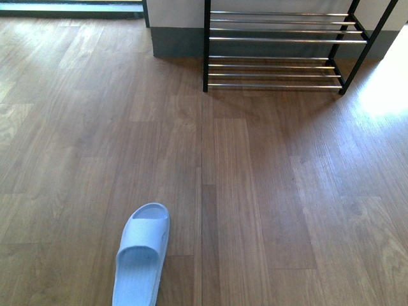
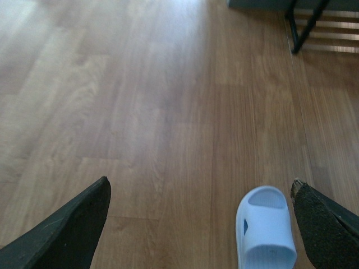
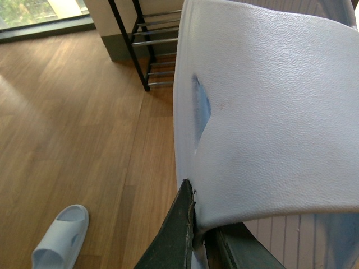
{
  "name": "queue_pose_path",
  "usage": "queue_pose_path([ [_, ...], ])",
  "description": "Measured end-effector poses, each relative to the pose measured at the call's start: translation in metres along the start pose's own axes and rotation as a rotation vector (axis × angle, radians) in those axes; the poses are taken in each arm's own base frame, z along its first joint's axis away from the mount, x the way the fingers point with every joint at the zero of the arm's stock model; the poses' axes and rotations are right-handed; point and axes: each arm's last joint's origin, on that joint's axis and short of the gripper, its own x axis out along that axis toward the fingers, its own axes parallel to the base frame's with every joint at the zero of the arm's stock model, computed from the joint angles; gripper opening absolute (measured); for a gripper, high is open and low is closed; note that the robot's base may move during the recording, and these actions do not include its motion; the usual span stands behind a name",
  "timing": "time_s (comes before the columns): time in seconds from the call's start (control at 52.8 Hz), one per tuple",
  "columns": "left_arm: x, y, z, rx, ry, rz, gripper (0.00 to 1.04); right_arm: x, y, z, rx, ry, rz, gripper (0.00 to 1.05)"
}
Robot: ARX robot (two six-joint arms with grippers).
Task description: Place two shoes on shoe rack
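Two pale blue-white slide sandals, one shoe rack, two grippers. Floor sandal (image 1: 141,255): lies sole-down on the wooden floor (image 1: 268,191) at about 7 o'clock in the front view. Its toe points toward 12 o'clock and its heel is cut off by the frame edge; it is well apart from the rack. Left gripper (image 2: 199,184): jaws spread wide, holding nothing, hanging above the floor. The floor sandal lies just beside one dark finger (image 2: 322,224); whether they touch cannot be told. Shoe rack (image 1: 280,48): black metal frame with tiers of thin chrome bars, standing at about 1 o'clock in the front view, against the wall base. Right gripper (image 3: 202,238): clamped on the edge of the held sandal (image 3: 269,112), which is lifted clear of the floor and fills most of the right wrist view.
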Motion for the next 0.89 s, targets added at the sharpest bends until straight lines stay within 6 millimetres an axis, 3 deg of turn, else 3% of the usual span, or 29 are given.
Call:
queue_pose_path([
  [0.152,0.052,-0.010,-0.030,0.063,0.167,-0.111,0.95,0.000,0.000,0.000,0.000,0.000,0.000,0.01],
  [0.284,0.105,-0.033,-0.088,0.149,0.437,-0.289,0.95,0.000,0.000,0.000,0.000,0.000,0.000,0.01],
  [0.606,0.171,-0.063,-0.162,0.337,0.673,-0.348,0.95,0.000,0.000,0.000,0.000,0.000,0.000,0.01],
  [0.891,0.209,-0.074,-0.184,0.403,0.719,-0.316,0.95,0.000,0.000,0.000,0.000,0.000,0.000,0.01],
])
